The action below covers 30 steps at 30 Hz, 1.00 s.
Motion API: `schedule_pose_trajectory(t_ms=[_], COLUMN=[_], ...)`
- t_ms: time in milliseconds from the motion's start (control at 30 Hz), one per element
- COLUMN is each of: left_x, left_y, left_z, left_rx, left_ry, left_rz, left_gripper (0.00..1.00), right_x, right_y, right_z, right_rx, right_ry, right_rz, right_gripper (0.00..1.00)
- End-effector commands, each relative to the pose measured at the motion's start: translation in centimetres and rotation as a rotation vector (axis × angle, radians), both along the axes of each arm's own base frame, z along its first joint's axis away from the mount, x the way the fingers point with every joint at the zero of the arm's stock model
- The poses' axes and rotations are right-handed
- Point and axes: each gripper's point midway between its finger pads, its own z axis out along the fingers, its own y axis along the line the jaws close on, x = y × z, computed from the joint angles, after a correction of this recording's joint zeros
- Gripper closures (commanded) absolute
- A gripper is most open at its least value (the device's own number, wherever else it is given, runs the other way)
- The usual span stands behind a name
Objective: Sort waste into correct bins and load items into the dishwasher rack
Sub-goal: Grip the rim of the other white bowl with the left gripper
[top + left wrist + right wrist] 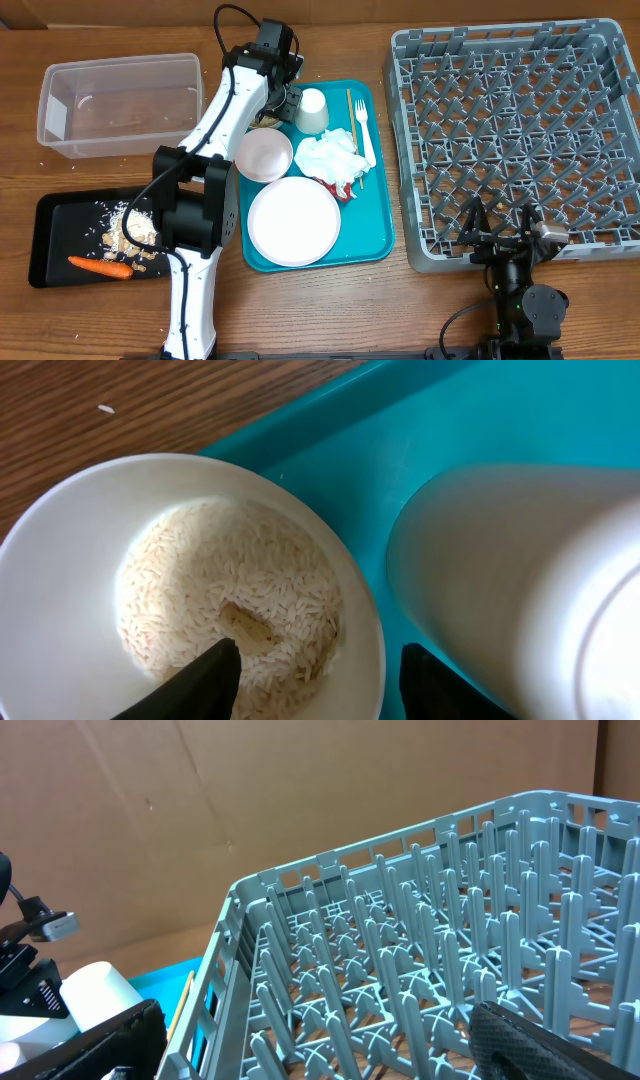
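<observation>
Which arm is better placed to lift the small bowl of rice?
Left: the left hand straddles the rim of the rice bowl, one finger inside, one outside by the cup. The right hand is open at the dishwasher rack, off the teal tray.

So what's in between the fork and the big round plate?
The crumpled white napkin, with a red wrapper, lies between the fork and the plate on the teal tray. The overhead view shows it.

Reaching far forward with the left arm [215, 130], wrist tipped down — left claw [322, 672] aimed downward, fingers partly apart. Folded low at the near right edge of the surface [400, 310] with the right arm [520, 300] — right claw [500, 222] spread wide, facing forward.
</observation>
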Motion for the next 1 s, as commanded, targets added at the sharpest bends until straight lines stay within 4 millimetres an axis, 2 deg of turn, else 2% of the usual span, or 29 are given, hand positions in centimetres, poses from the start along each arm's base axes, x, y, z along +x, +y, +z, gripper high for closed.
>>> schedule_pose_trajectory(t_ms=[0,133,267,767,867,967], left_x=[-0.4,-0.3,-0.3,-0.2,0.3,1.6], left_y=[0.6,0.5,0.5,0.2,0.0,-0.8], left_z=[-2.1,-2.2,-2.2,-1.9,-0.8,1.9], left_rx=[0.011,0.011,0.011,-0.005,-0.019,-0.063], left_ry=[0.044,0.040,0.040,0.036,0.014,-0.038], left_rz=[0.042,0.042,0.042,0.055,0.061,0.069], left_gripper=[0.47,0.50,0.58,0.94,0.96,0.96], right_x=[0.0,0.0,0.0,0.0,0.0,0.0], right_y=[-0.1,-0.1,-0.1,-0.1,-0.1,-0.1], right_z=[-0.2,-0.2,-0.2,-0.2,-0.2,-0.2], right_rx=[-0.006,-0.006,-0.006,-0.006,-0.006,-0.006], right_ry=[-0.002,-0.002,-0.002,-0.002,-0.002,-0.002], right_rz=[-0.002,-0.002,-0.002,-0.002,-0.002,-0.002], right_gripper=[0.00,0.00,0.00,0.00,0.00,0.00])
